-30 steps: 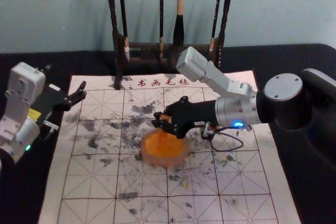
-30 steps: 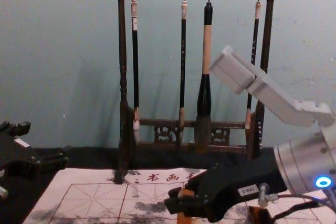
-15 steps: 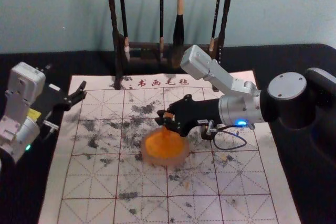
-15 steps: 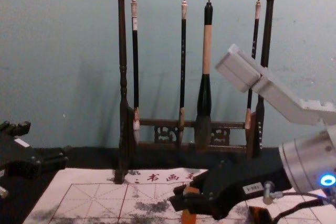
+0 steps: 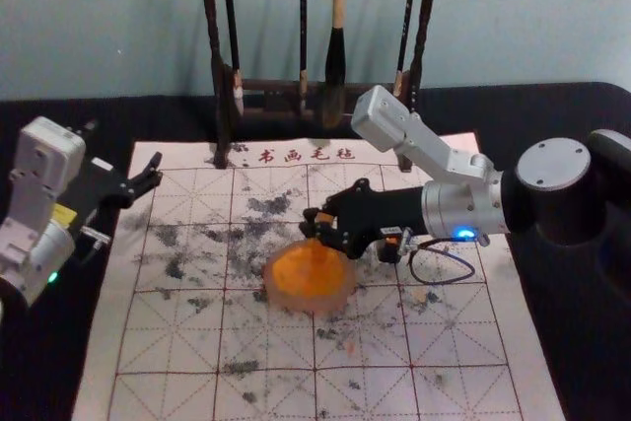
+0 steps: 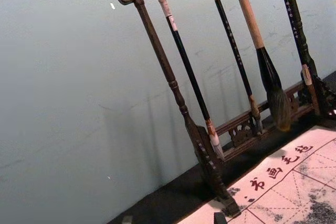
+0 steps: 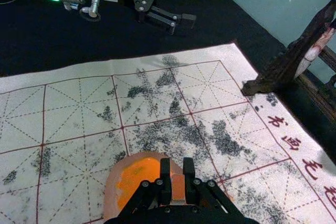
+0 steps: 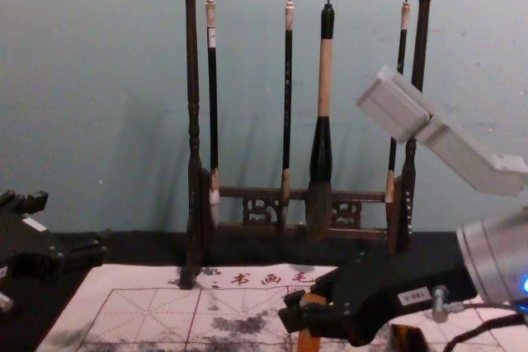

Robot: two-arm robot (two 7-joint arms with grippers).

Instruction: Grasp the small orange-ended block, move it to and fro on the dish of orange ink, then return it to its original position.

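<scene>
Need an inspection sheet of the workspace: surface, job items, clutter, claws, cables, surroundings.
Surface: gridded mat with black smudges, on a dark cloth.
Job's things: pale dish holds orange ink; the small orange-ended block is upright in the right claw. Can't tell if it touches the ink.
Clutter: dark object with some orange on it, by the right arm.
Right claw: closed on the block, at the dish's far edge.
Left claw: open, near the mat's far left corner.
Cables: one loops from the right wrist; contact with the mat can't be told.
Surroundings: wooden rack with four hanging brushes, wall behind.
</scene>
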